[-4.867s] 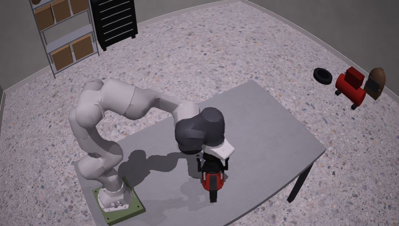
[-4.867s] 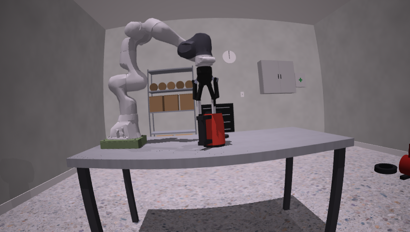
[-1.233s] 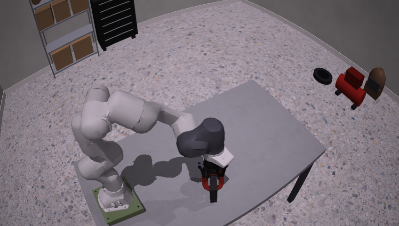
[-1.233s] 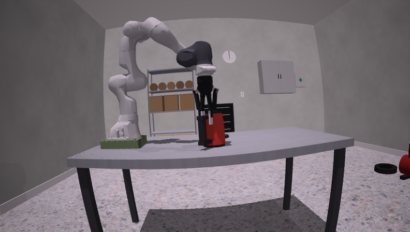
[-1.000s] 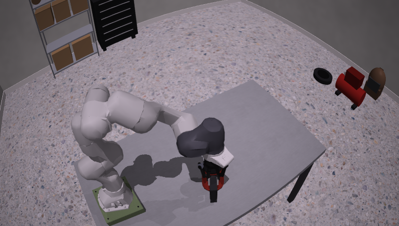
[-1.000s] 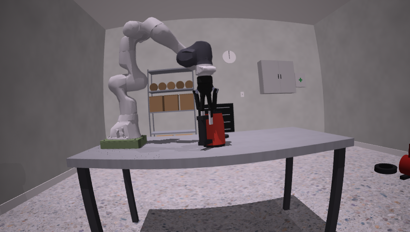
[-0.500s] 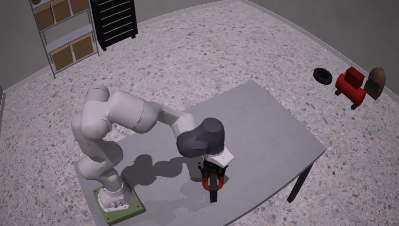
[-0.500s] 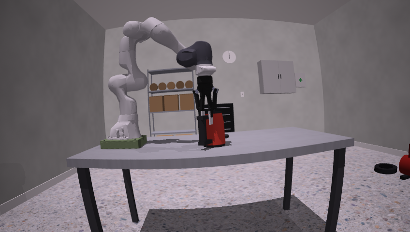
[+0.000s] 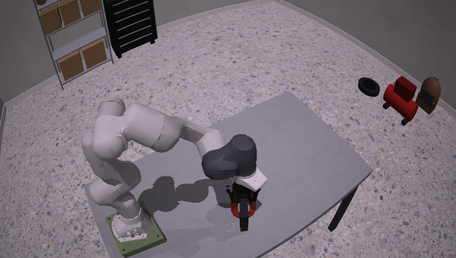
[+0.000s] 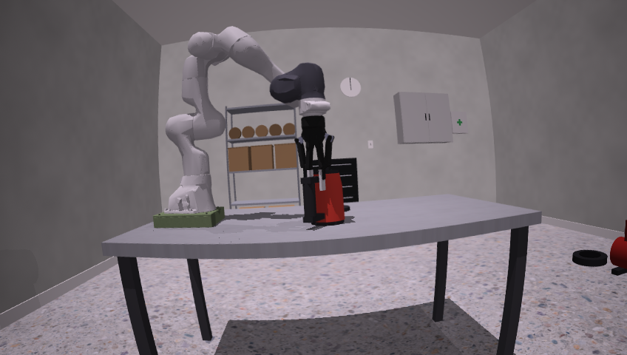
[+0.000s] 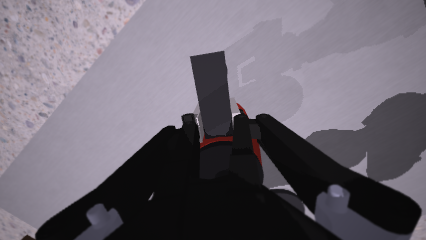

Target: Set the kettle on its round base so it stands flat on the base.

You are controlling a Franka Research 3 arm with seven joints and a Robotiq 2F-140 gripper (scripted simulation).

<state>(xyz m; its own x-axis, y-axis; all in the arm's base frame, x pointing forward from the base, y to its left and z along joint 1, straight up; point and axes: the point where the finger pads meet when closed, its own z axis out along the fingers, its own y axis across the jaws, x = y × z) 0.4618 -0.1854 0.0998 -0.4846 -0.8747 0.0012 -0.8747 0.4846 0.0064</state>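
1. Your table (image 10: 440,220) fills the middle of the outside view, and the arm (image 10: 197,123) rises from a green plate (image 10: 163,221) at its left end. That leaves most of the grey top to the right of the arm within reach.

2. The arm bends over and points its wrist straight down near the centre of that view. I judge this pose is chosen so the claw can take the kettle from above and lift it without tipping it.

3. The red kettle (image 10: 335,200) stands upright just right of centre in the outside view, with its black handle (image 10: 307,197) on its left side. In the top view it sits at lower centre, close to the near table edge. Its foot seems to rest on the table, though a slight lift can't be ruled out.

4. You will find only part of the round base in view. It is partly hidden behind the kettle, so locate it before you carry anything.

5. The claw (image 11: 217,122) is closed partway and gripping the kettle. In the wrist view its fingers pinch the dark top of the handle where it meets the red rim. The jaws are stopped by the part between them, so the hold looks ready for a lift.
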